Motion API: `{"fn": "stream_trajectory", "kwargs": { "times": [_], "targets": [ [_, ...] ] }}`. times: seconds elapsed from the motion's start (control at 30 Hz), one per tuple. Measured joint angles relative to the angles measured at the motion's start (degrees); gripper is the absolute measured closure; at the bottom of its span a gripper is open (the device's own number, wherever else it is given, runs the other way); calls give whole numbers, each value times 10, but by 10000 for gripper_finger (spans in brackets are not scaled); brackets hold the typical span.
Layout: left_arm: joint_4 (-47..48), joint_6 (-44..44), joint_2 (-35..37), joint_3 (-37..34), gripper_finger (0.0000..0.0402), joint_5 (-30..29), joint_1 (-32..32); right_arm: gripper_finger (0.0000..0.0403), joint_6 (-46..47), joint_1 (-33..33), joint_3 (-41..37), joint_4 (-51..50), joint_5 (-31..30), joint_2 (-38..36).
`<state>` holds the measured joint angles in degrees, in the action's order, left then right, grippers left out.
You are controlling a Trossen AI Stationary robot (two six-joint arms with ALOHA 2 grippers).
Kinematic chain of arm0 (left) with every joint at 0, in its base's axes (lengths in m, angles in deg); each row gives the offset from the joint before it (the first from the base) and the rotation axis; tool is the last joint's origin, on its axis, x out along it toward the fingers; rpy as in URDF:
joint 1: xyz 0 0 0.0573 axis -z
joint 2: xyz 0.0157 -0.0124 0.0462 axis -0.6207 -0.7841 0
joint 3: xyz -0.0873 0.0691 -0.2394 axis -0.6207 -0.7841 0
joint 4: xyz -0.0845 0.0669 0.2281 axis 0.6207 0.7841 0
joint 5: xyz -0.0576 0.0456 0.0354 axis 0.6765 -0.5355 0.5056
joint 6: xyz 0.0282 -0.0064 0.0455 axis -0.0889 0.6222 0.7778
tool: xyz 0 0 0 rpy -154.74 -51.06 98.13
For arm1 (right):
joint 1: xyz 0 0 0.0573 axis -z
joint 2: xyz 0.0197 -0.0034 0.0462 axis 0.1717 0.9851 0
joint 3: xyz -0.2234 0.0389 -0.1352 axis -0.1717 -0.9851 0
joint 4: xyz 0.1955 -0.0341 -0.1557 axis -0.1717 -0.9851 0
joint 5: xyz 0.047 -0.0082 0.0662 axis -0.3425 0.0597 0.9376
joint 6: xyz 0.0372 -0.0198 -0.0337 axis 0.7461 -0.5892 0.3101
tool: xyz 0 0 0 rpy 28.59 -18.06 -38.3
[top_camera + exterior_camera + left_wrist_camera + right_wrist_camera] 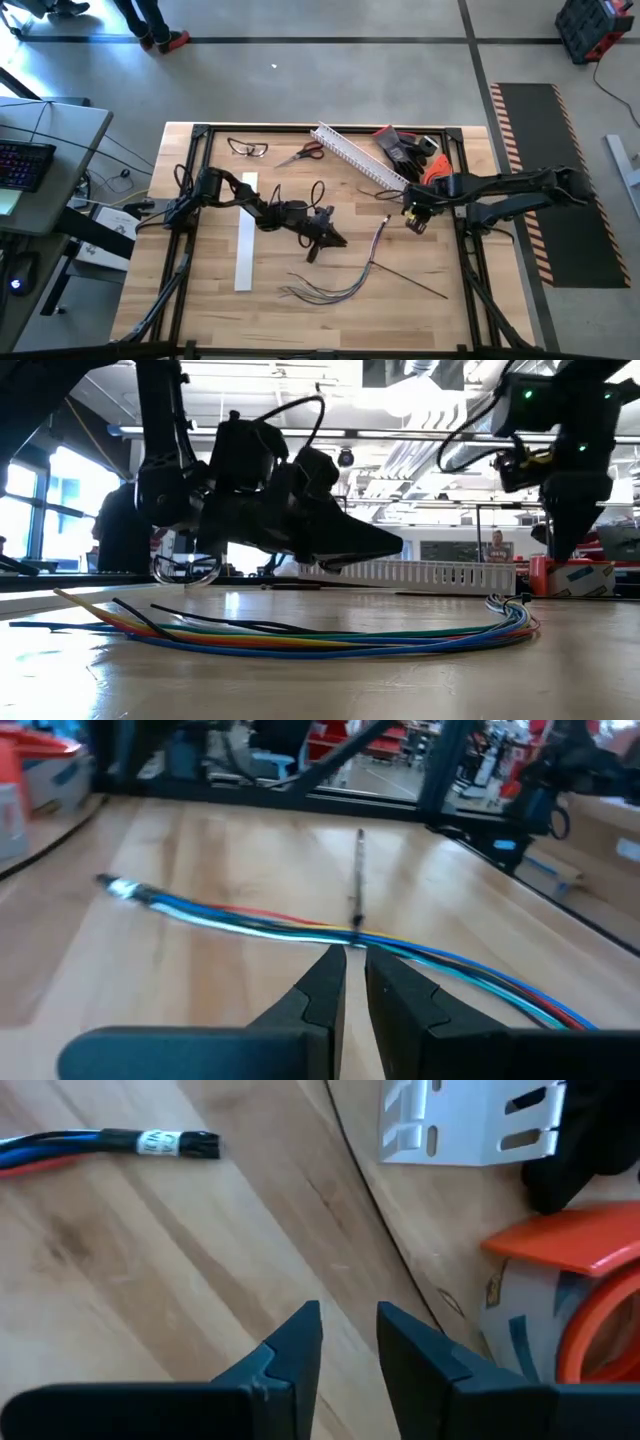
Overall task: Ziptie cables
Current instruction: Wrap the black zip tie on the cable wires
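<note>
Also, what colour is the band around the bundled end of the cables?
White with dark print, on the cables; the right wrist view shows it best.

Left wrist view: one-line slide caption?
Left gripper nearly shut, empty, just short of the cables where a ziptie crosses them on the table.

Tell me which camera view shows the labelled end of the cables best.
The right wrist view: the cables end in a white label and dark sleeve, close and unobstructed. The left wrist view shows that end blurred, the low view tiny beside the channel, and the high view only as a speck.
</note>
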<state>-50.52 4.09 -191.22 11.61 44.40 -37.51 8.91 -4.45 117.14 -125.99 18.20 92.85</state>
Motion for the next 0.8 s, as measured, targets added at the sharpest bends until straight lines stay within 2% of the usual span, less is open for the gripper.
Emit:
{"fn": "stream_trajectory", "kwargs": {
  "times": [0.13,0.3,0.47,0.63,0.8],
  "targets": [
    [0,33,0,0,376,-3,16,286,-9,20,0,14,-4,56],
    [4,64,0,0,376,-3,37,248,3,43,0,18,-43,147],
    [5,77,0,0,376,-3,56,240,-26,60,3,40,-47,204],
    [0,80,0,0,376,-3,70,276,-82,88,3,72,-16,220],
    [-11,73,0,0,376,-4,81,370,-101,100,2,97,33,216]
  ]
}}
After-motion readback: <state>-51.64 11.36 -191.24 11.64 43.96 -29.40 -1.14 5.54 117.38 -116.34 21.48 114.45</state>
